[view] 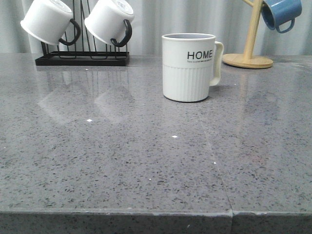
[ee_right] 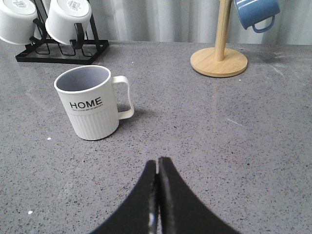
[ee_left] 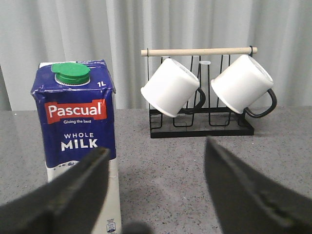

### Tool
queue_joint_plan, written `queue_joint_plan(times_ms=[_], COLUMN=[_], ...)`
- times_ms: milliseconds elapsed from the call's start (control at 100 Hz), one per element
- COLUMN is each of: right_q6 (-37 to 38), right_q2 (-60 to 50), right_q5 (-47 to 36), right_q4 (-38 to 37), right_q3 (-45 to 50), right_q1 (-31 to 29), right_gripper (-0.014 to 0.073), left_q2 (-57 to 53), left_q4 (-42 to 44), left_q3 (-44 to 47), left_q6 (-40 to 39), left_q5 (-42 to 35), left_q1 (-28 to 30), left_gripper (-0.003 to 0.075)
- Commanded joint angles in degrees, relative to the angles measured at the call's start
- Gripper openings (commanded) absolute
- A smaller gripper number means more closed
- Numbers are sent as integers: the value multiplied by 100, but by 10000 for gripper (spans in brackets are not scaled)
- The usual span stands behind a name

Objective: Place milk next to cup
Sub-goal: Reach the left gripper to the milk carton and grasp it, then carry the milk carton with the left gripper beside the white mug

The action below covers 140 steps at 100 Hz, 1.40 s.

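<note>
The cup, a white mug with "HOME" lettering (view: 188,67), stands upright on the grey table, its handle to the right; it also shows in the right wrist view (ee_right: 93,102). The milk carton (ee_left: 75,131), blue-topped with a green cap, stands upright in the left wrist view only, out of the front view. My left gripper (ee_left: 156,161) is open and empty, its one finger (ee_left: 73,195) in front of the carton's lower part, the gap beside the carton. My right gripper (ee_right: 157,168) is shut and empty, short of the cup. Neither gripper shows in the front view.
A black rack (view: 83,58) with two white black-handled mugs (view: 48,20) stands at the back left; it also shows behind the carton (ee_left: 202,129). A wooden stand (view: 248,59) with a blue mug (view: 282,13) is at the back right. The table's front edge (view: 156,213) is near.
</note>
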Motion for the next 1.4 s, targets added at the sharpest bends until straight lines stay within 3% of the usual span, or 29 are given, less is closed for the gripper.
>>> queue_joint_plan(times_ms=[0, 440, 770, 1010, 1390], right_q6=[-15, -15, -15, -15, -15], right_q2=[53, 53, 53, 53, 53], right_q5=[-426, -426, -426, -426, -426], right_q4=[-35, -35, -35, -35, -35], right_q3=[-143, -143, -143, -143, -143], right_q1=[0, 0, 0, 0, 0], right_gripper=[-57, -57, -57, -57, -57], left_q2=[227, 1060, 2103, 2917, 4136], left_q4=[-61, -500, -500, -500, -523], left_q3=[-211, -416, -772, -828, -1543], left_q6=[0, 0, 0, 0, 0], left_q5=[-733, -1186, -1370, -2341, -2512], left_q1=[-16, 959, 964, 964, 964], left_gripper=[686, 662, 662, 662, 662])
